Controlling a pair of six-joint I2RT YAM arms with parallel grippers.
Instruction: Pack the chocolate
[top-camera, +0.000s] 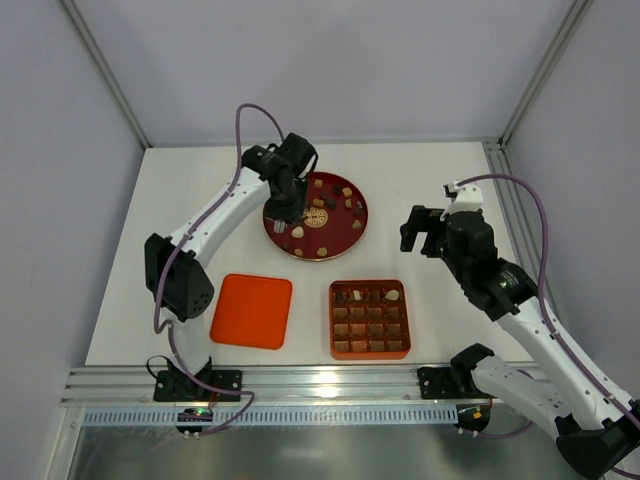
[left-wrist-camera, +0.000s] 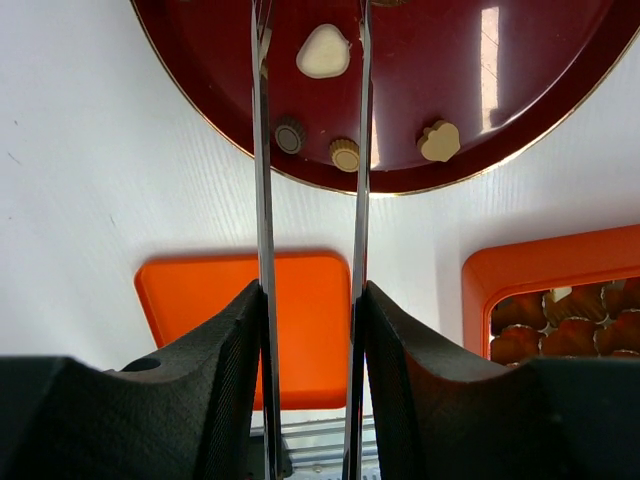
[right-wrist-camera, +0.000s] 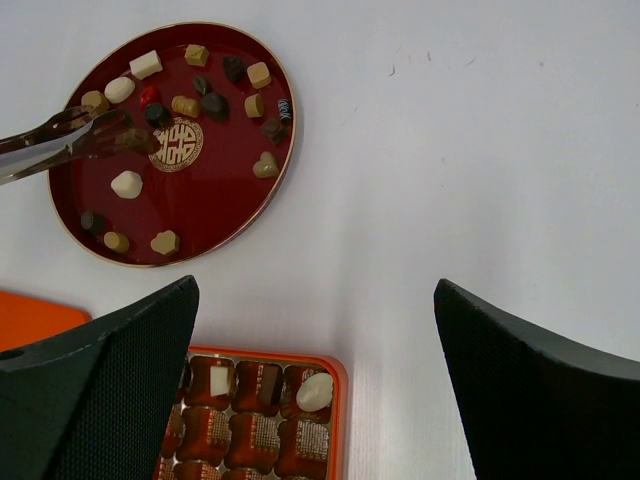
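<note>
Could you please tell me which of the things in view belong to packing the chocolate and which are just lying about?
In the job:
- chocolate pieces on the round red plate
- orange gridded tray
- metal tongs, gripped by the left tool

Lying about:
- flat orange lid, on the table beside the tray
- right tool, open and empty

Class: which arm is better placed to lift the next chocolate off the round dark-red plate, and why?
Left. The left gripper grips metal tongs whose tips hang over the round dark-red plate among the chocolate pieces. The right gripper is open, empty and off to the plate's side.
</note>
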